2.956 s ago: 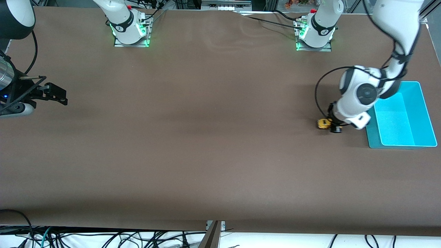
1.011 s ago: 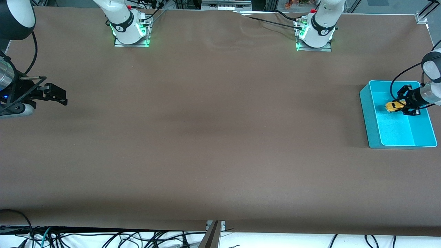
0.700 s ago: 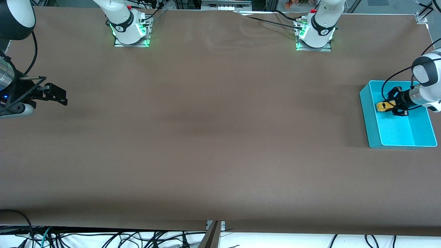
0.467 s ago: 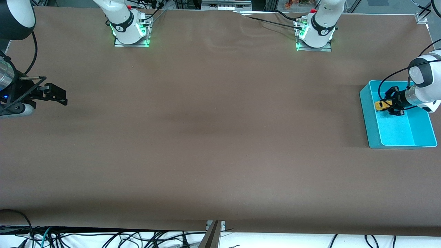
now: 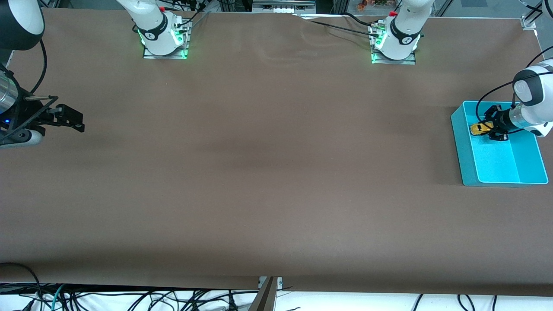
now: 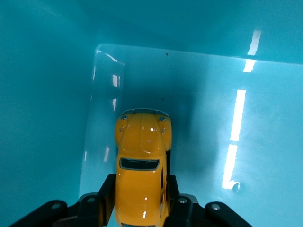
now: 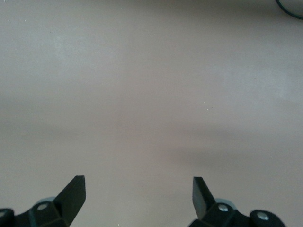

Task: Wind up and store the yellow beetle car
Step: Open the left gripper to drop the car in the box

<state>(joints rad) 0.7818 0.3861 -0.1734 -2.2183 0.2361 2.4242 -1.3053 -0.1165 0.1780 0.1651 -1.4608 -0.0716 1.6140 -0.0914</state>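
Left gripper (image 5: 487, 128) inside cyan bin (image 5: 466, 149), fingers clamped on yellow beetle car (image 6: 142, 161), held low by bin floor. Winding unverifiable. Release remained. Right gripper (image 7: 138, 189) waited over desk (image 5: 259, 172), fingers apart.

Robotics lab, test bench setup. Long desk (image 5: 259, 172) under plain brown cover. Two white arm bases (image 5: 160, 32) (image 5: 395, 39) bolted on metal plates, green status lights lit. Loose cable bundles (image 5: 129, 298) along desk edge; aluminium framing (image 5: 281, 6) and more wiring past the bases.
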